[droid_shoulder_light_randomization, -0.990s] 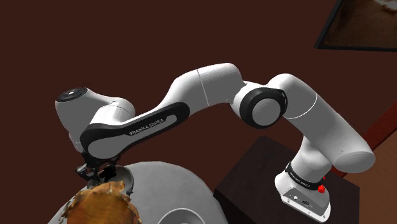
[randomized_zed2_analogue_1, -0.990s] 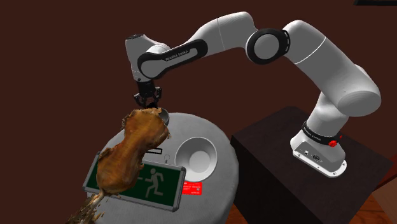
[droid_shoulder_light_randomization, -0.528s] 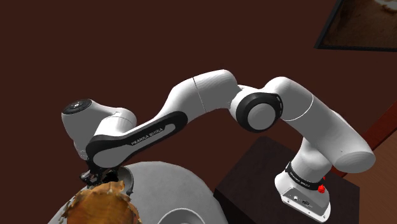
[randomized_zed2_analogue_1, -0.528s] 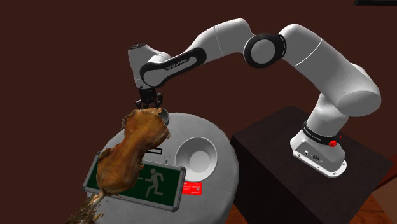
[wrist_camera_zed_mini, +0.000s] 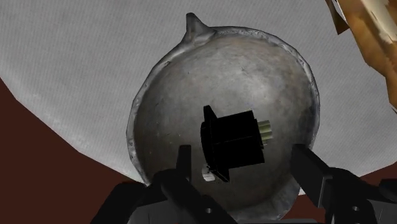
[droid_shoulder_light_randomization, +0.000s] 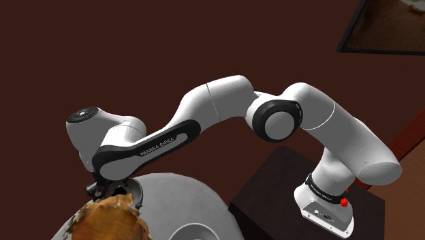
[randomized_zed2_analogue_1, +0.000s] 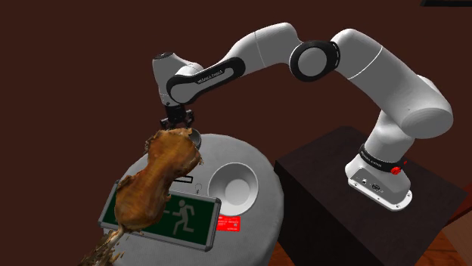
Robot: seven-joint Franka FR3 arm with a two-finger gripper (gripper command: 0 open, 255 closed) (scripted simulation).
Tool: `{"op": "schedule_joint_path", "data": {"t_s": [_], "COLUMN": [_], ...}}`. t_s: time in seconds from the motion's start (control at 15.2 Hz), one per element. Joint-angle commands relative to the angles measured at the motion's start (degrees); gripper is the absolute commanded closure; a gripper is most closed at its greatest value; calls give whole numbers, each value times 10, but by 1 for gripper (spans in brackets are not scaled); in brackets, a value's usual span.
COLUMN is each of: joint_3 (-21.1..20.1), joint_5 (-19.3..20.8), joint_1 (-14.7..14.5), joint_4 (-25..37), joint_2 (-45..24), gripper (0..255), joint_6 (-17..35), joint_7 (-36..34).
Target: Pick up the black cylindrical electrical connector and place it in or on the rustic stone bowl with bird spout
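- Compared with a second ago the white arm (droid_shoulder_light_randomization: 225, 99) has sunk, bringing the black two-finger gripper (wrist_camera_zed_mini: 242, 153) down close over the bowl; in the last half second nothing has shifted.
- The gripper's fingers (wrist_camera_zed_mini: 184, 162) are spread wide, one on each side of the black cylindrical electrical connector (wrist_camera_zed_mini: 232, 141), with a gap showing on both sides.
- The connector lies on its side inside the grey rustic stone bowl (wrist_camera_zed_mini: 210, 70), near the middle of the hollow, pale pins at one end and a wider flange at the other.
- The bowl's pointed spout (wrist_camera_zed_mini: 194, 25) is on the rim opposite the gripper.
- The bowl stands near the edge of the round pale grey table (randomized_zed2_analogue_1: 266, 189).
- A ragged brown lumpy object (randomized_zed2_analogue_1: 163, 177) rises just beside the bowl.
- A smooth white bowl (randomized_zed2_analogue_1: 232, 185) sits mid-table with nothing in it.
- A green exit sign (randomized_zed2_analogue_1: 178, 215) shows a white running figure and arrow.
- A small red label (randomized_zed2_analogue_1: 229, 224) carries writing too small to read.
- The arm's black forearm panel reads "FRANKA EMIKA" (droid_shoulder_light_randomization: 155, 144).
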State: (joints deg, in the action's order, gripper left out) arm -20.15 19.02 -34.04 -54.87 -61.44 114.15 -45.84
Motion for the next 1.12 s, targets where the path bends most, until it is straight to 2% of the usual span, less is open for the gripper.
{"op": "schedule_joint_path", "data": {"t_s": [0.0, 0.26, 0.53, 1.06], "joint_3": [0, 0, -7, -7], "joint_5": [0, 0, -7, -7], "joint_1": [0, 0, 2, 2], "joint_4": [0, 0, 9, 9], "joint_2": [0, 0, 36, 36], "gripper": [0, 0, 0, 0], "joint_6": [0, 0, -44, -44], "joint_7": [0, 0, 3, 3]}}
